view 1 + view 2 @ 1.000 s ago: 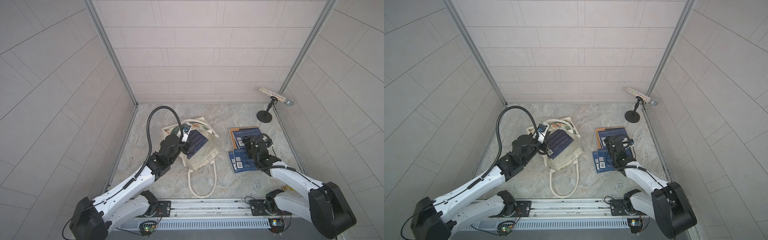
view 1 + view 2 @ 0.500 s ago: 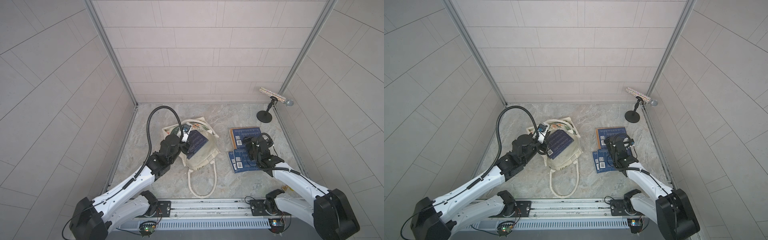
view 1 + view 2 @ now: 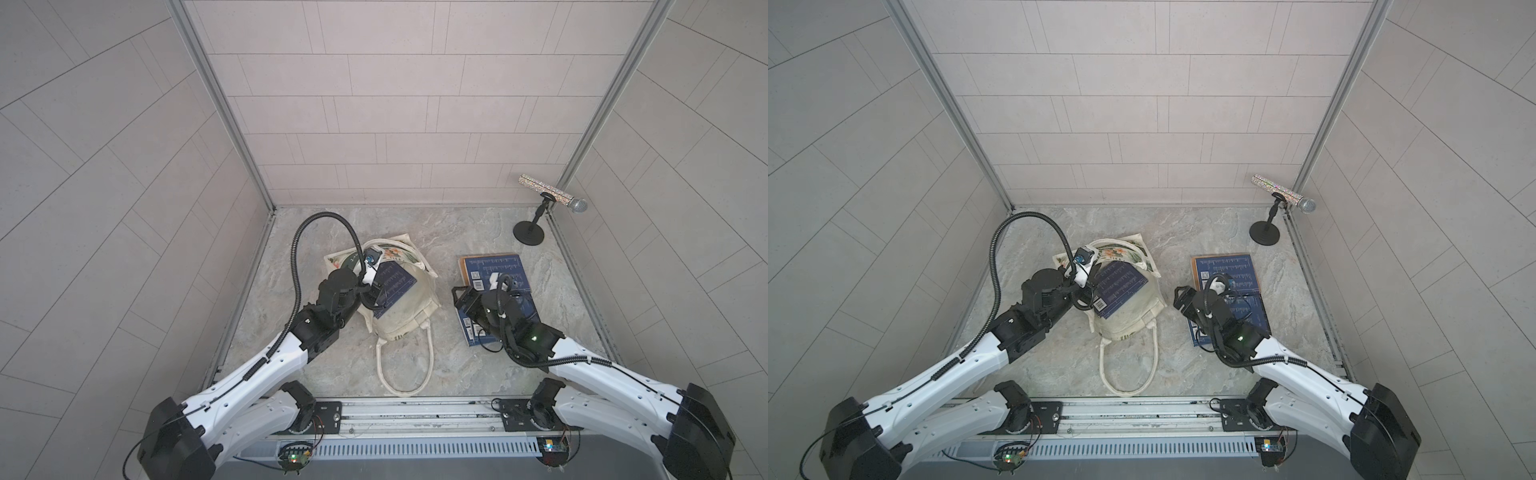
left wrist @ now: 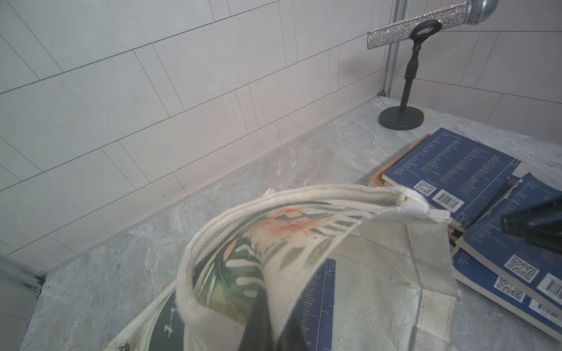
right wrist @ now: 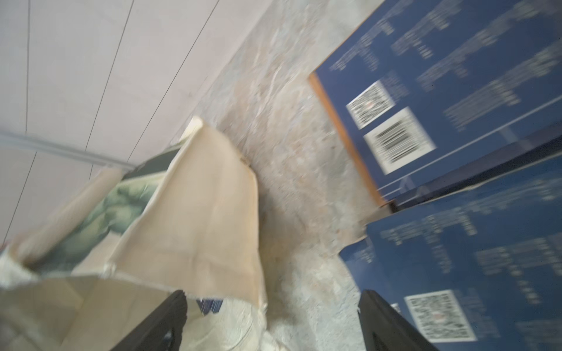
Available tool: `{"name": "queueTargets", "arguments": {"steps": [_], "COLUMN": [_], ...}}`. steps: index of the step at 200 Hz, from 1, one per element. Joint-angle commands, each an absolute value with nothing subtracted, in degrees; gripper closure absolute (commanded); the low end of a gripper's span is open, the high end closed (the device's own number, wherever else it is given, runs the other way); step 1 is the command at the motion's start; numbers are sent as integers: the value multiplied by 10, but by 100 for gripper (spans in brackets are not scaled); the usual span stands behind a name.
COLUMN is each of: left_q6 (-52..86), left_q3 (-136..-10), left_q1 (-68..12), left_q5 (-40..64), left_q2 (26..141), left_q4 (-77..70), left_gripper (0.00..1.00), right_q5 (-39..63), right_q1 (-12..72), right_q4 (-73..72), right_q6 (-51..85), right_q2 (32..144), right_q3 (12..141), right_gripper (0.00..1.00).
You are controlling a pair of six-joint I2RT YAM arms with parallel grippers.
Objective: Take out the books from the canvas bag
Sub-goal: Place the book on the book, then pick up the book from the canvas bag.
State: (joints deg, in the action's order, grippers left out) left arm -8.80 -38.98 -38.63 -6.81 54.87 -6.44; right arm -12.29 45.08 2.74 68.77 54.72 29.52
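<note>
While the grey marbled stone worktop point(image 3: 457, 365) carries everything, the biggest thing on it is the cream canvas bag with a green leafy print point(image 3: 405, 322). It lies slumped on its side, left of centre in both top views, with one long handle trailing toward the robot's base and the other looped at the far side by the mouth. Its upper rim is folded back. One thin navy paperback book point(image 3: 395, 286) lies tilted in the opened mouth, its barcode corner toward the left arm. The left wrist view shows only a strip of that cover under the lifted flap, so how deep it sits, and whether more lie beneath it, cannot be told.

Well apart to the right, several flat navy paperback books point(image 3: 494, 270) lie in overlapping piles on the worktop, out of the bag. An orange-brown edge shows under the farthest one. The right arm hides much of the nearer pile in the top views, and the right wrist view is smeared.

A glittery silver microphone on a black round-based stand point(image 3: 528, 235) occupies the far right corner.

The left end effector point(image 3: 374, 296) is clamped tight on the bag's rim fabric, its tips buried in the fold. The right end effector point(image 5: 273, 322) is spread wide and grips nothing, poised between the bag and the nearer pile.
</note>
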Motion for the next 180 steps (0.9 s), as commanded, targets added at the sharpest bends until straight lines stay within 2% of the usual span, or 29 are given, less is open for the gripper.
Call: {"name": "queueTargets", "arguments": {"steps": [1,25,58,78,101,180], "left_q6": [-87,-86,-85,-84,-83,-79], "left_q3": [-393,-384,-379,-375,-374,-367], "left_q1": [-385,-384,-385,-385,-385,-384], "left_q5": [-47,-47,-57,-58,-57,-43], "left_q2": [530,523,513,508,507,491], "left_q4": [-94,-107,-116,-125,-127,-144], "left_gripper": [100,100,100,100,100,100], "right_q5": [-201,-258,-262,-241,-247,-203], "right_q1": [521,602,651,656,670,670], "right_q4": [0,-22,-83,-120,-100,-211], "right_q6": [637,607,584,585,575,628], "right_q2": [569,601,657,704,750,894], "right_q3": [315,325,333,341,383,393], "right_gripper": [10,11,14,15,16,21]}}
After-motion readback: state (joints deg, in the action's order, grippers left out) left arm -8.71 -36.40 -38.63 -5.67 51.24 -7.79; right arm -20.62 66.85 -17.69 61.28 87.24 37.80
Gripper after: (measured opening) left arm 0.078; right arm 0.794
